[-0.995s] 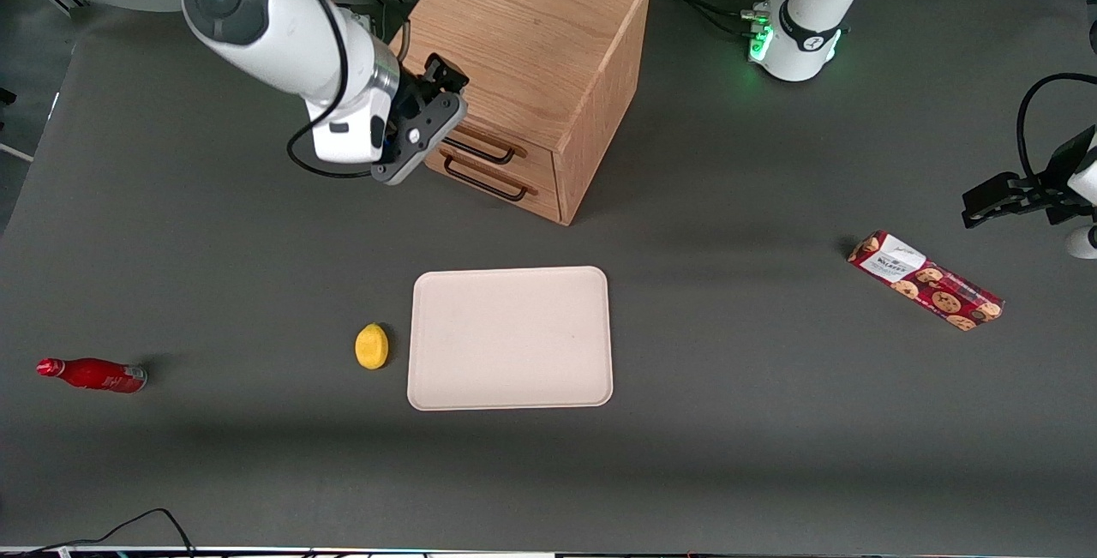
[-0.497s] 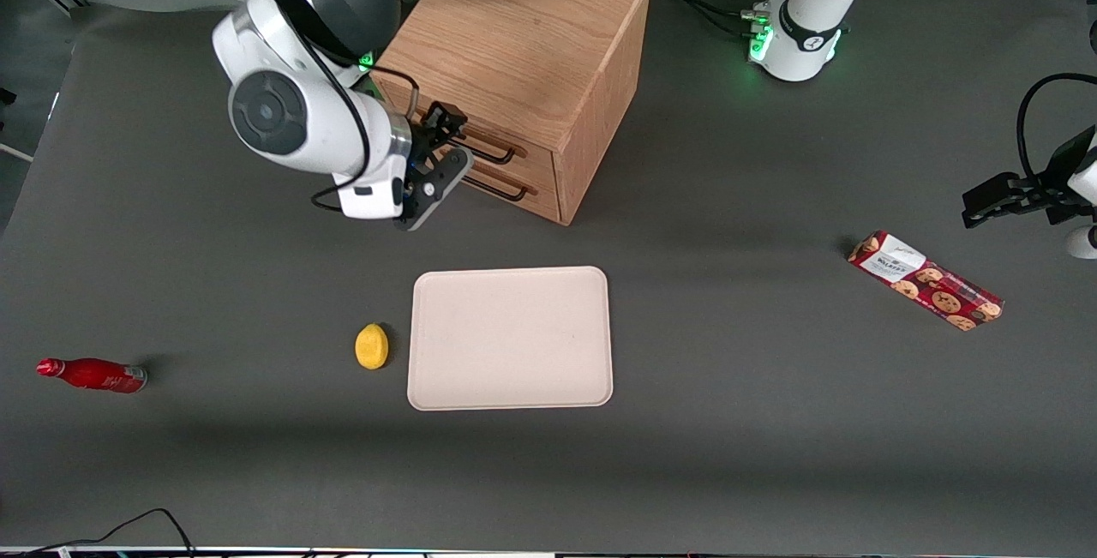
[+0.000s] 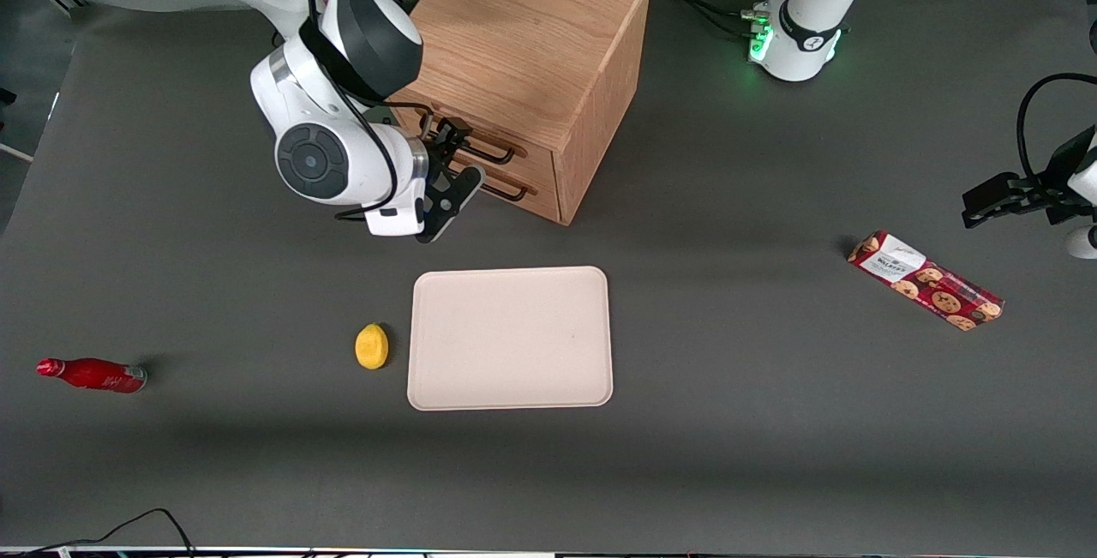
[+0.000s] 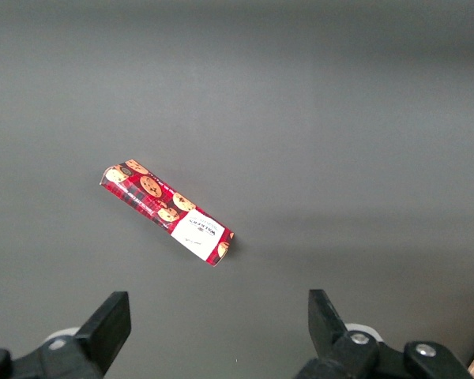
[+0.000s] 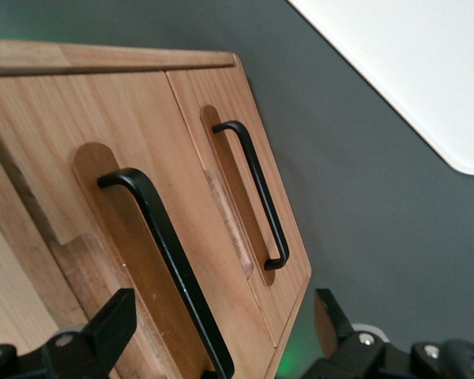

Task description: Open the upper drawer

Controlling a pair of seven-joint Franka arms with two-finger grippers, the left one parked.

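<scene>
My gripper (image 3: 452, 165) is hanging with fingers spread, right in front of the upper drawer (image 5: 134, 260), bar handle (image 5: 170, 257) between the fingers. Nearer the camera, bare table (image 3: 257, 284) is giving room, until the tray (image 3: 511, 338) and lemon (image 3: 372, 346).

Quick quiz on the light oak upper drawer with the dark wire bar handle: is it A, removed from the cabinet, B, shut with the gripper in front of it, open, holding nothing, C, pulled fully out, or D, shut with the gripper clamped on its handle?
B: the upper drawer sits flush in the boxy wooden cabinet, and the gripper is in front of it with its fingers spread, not touching the dark handle.
</scene>
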